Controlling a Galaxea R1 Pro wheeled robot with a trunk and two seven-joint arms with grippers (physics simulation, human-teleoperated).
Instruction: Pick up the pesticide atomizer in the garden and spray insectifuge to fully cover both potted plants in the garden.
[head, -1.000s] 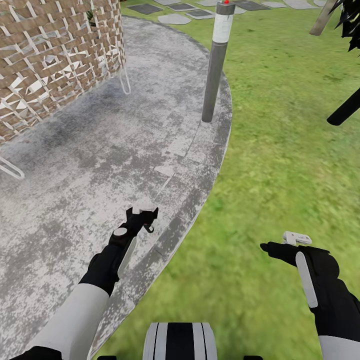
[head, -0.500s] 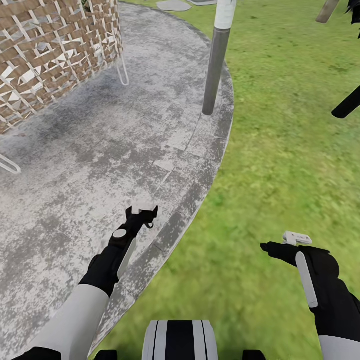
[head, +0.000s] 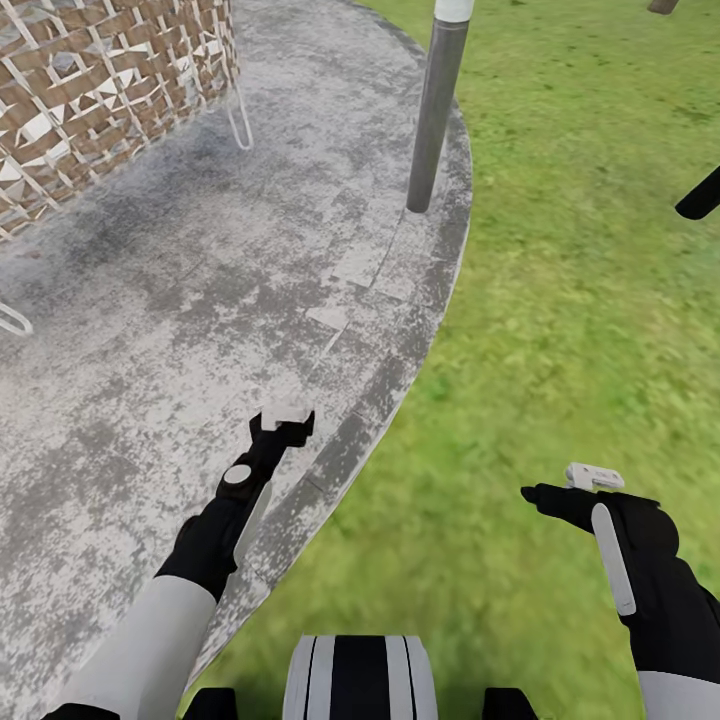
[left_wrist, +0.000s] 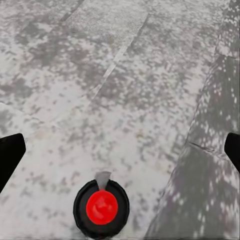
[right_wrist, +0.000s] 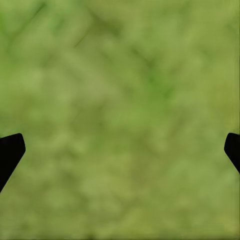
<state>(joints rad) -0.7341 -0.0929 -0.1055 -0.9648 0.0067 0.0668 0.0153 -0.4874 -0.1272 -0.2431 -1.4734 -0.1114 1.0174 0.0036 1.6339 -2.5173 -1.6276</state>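
Grey mottled paving (head: 200, 300) curves across the ground, its rounded edge meeting the green lawn (head: 580, 330). A grey bollard post (head: 435, 120) with a white band near its top stands upright on the paving, close to that curved edge. At the paving's far corner sits a woven brown-and-white lattice structure (head: 90, 90), with thin white wire loops (head: 238, 125) at its foot. A dark slanted bar (head: 700, 195) crosses the lawn's far side.

Below me, mottled grey stone paving (head: 200, 300) curves against a bright green lawn (head: 580, 330). A slim grey metal bollard post (head: 436, 110) stands upright near the paving's edge. A brown woven lattice structure (head: 90, 80) occupies my far left.
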